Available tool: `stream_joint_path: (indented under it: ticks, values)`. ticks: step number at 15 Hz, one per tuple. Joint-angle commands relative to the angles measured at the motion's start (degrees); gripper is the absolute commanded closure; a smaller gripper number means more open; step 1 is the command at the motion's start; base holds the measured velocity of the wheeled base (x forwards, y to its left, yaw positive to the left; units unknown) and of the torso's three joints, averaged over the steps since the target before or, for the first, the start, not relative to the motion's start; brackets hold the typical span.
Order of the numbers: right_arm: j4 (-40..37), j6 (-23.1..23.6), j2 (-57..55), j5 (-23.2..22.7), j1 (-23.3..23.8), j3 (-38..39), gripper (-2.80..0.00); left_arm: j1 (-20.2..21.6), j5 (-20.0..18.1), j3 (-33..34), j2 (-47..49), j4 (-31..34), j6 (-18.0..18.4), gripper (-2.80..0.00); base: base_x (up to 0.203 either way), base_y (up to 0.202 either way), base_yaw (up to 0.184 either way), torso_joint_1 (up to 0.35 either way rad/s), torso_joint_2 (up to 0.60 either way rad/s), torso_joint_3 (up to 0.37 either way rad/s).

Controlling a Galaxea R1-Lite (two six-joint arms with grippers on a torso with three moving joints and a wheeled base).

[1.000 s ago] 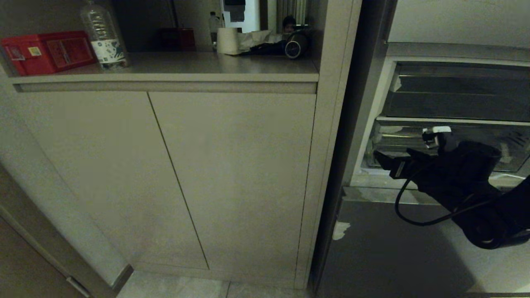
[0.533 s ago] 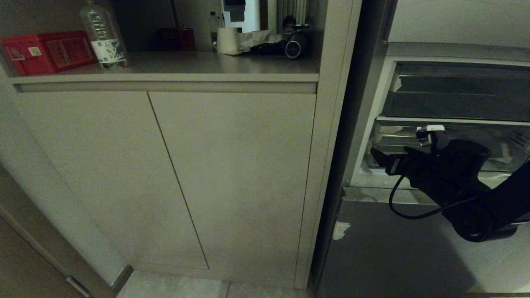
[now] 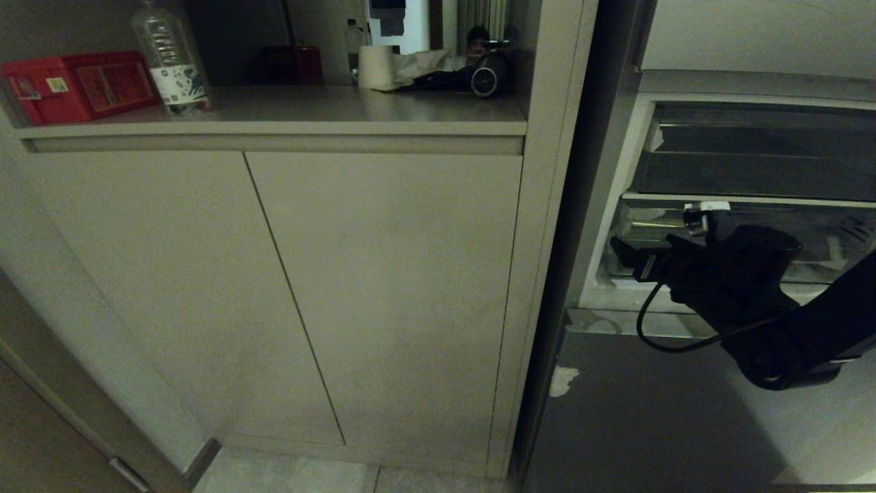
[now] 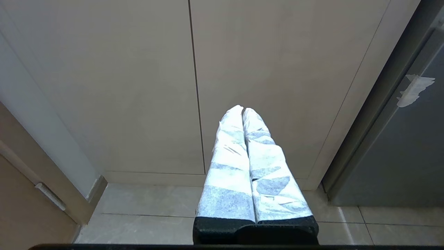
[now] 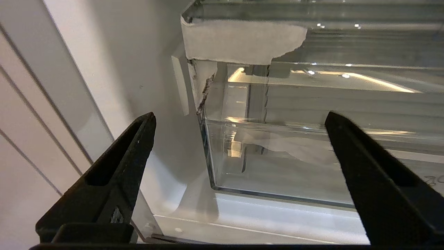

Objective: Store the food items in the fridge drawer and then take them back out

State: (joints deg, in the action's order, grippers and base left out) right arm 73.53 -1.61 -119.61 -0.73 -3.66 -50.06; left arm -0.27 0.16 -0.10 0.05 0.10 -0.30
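A: Nearest first: left gripper [image 4: 242, 113] parked low, pointing at the cabinet doors [image 4: 194, 86] and floor tiles [image 4: 156, 201], its wrapped fingers pressed together with nothing between them.

B: And the right gripper [image 3: 626, 257]?

A: Over the last second it has crept in toward the open fridge. Now it sits at the left front corner of the fridge drawer [image 5: 277, 152], jaws spread wide and empty.

B: Touching?

A: Can't tell; just short of the clear front wall, I judge. Torn white tape [image 5: 239, 45] marks the bin corner above.

B: Food item?

A: None visible anywhere; the visible part of the drawer looks empty. I read this as an approach to pull the drawer out, so storing hasn't begun.

B: Farthest?

A: Counter shelf [image 3: 308, 109] with red box [image 3: 75, 83] and water bottle [image 3: 170, 58].
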Motion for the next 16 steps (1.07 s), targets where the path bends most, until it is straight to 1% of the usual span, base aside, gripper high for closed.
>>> stream_joint_path:
  ticks: [1,7,10,14,15,16]
  values:
    - [0.4,-0.1,-0.4,-0.1,0.0,-0.7,-2.80,0.0,0.0,0.0,0.0,0.0,0.0,0.00,0.000,0.000,0.000,0.000,0.00,0.000]
    - [0.2,-0.1,-0.4,0.0,0.1,-2.3,-2.80,0.0,0.0,0.0,0.0,0.0,0.0,0.00,0.000,0.000,0.000,0.000,0.00,0.000]
    - [0.2,-0.1,-0.7,1.8,0.0,-2.7,-2.80,0.0,0.0,0.0,0.0,0.0,0.0,0.00,0.000,0.000,0.000,0.000,0.00,0.000]
    - [0.3,-0.2,-1.4,2.0,-0.8,-3.0,-2.80,0.0,0.0,0.0,0.0,0.0,0.0,0.00,0.000,0.000,0.000,0.000,0.00,0.000]
    - [0.3,-0.2,-1.4,2.0,-1.2,-3.1,0.00,0.0,0.0,0.0,0.0,0.0,0.0,0.00,0.000,0.000,0.000,0.000,0.00,0.000]
    - [0.3,-0.1,-1.4,2.0,-1.4,-3.2,0.00,0.0,0.0,0.0,0.0,0.0,0.0,0.00,0.000,0.000,0.000,0.000,0.00,0.000]
